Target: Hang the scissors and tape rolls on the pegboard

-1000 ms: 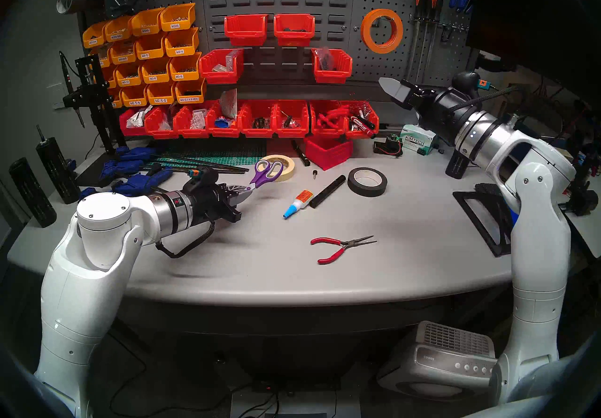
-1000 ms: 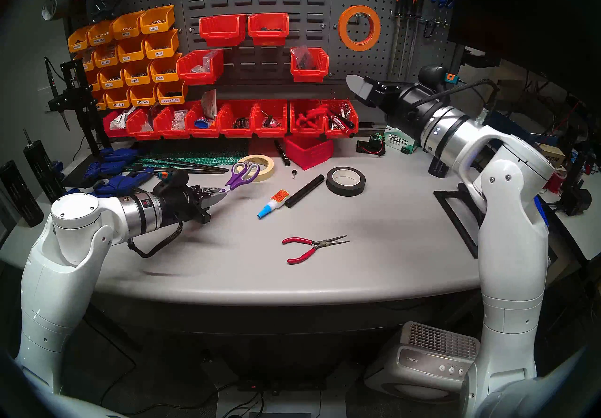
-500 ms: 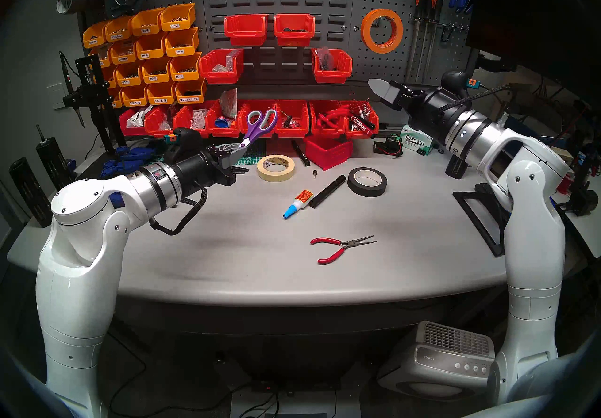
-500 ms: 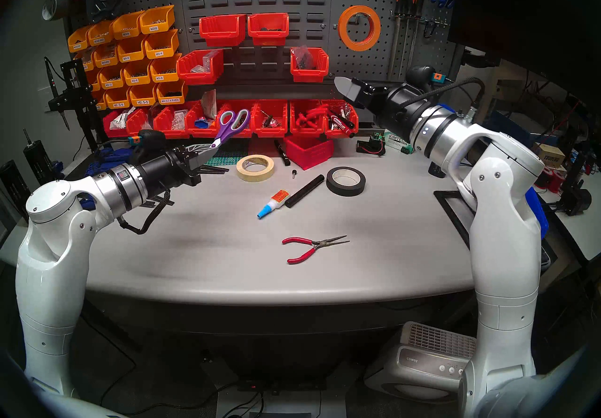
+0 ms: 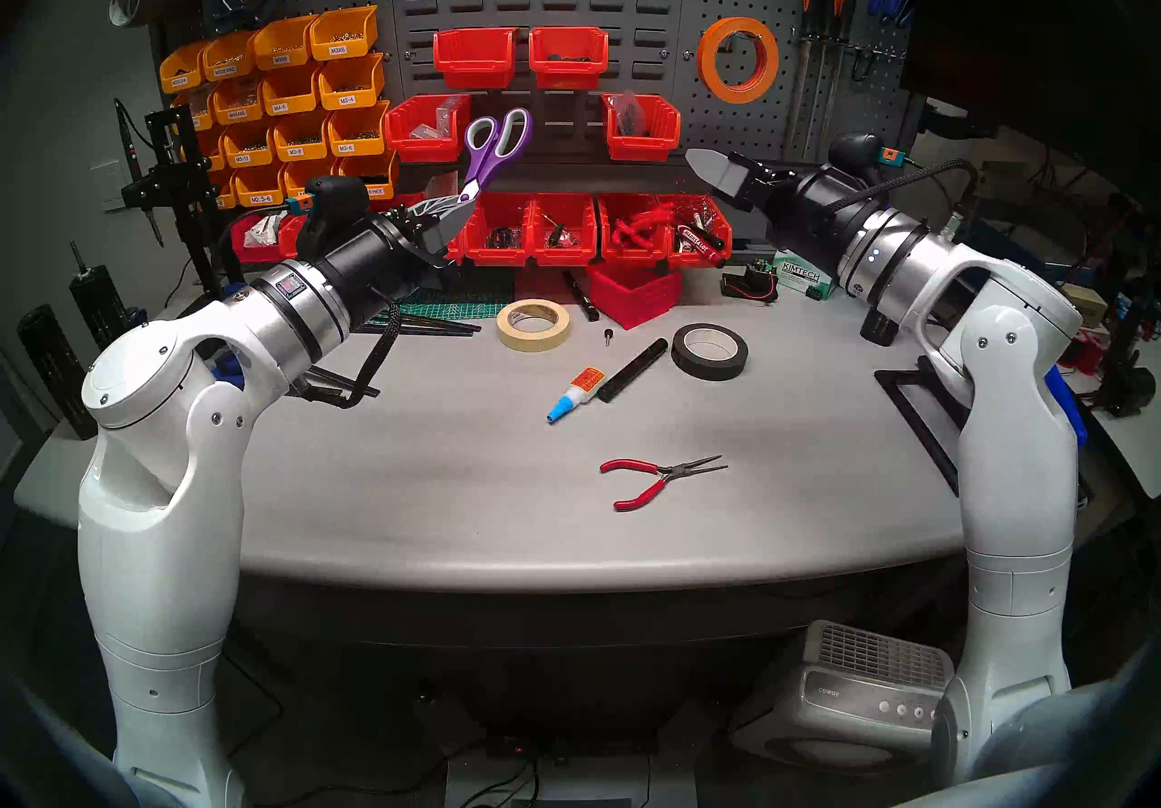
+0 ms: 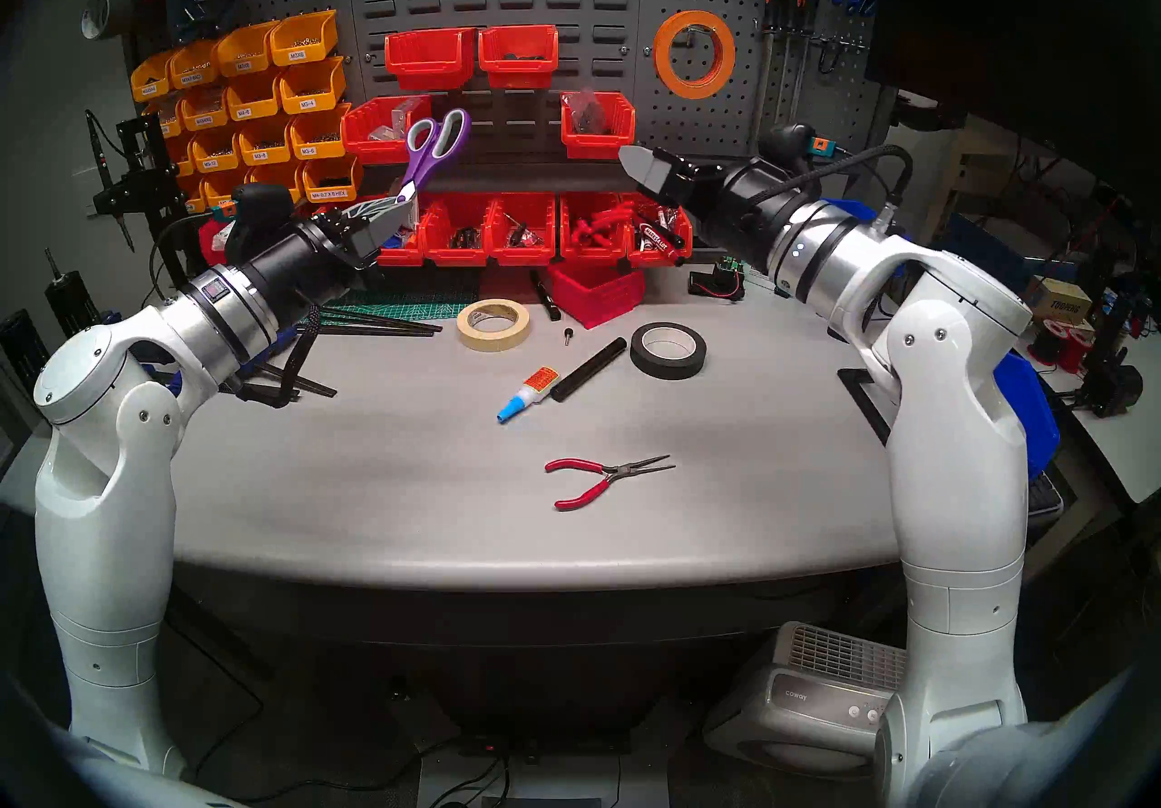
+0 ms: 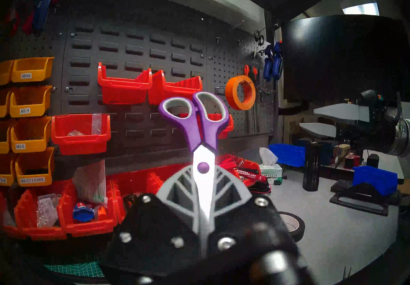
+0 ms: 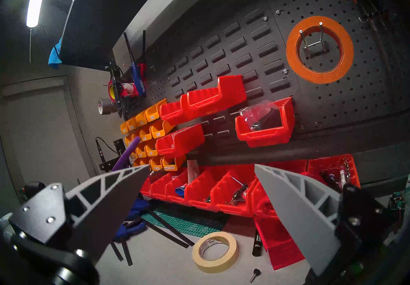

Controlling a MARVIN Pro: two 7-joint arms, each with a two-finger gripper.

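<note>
While the left gripper (image 7: pixel 203 191) is clamped on the blades of the scissors (image 7: pixel 195 120), handles up beyond its tips, the right wrist view shows the right gripper (image 8: pixel 200 180) gaping empty, cream roll (image 8: pixel 214 251) on the table below it, orange roll (image 8: pixel 319 50) on the pegboard (image 8: pixel 366 91) above

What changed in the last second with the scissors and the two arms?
The left hand, shut on the scissors by the blades, lifted them from near the table to in front of the red bins. The open right hand drifted slightly left. Orange roll hangs, cream roll lies, both unmoved.
</note>
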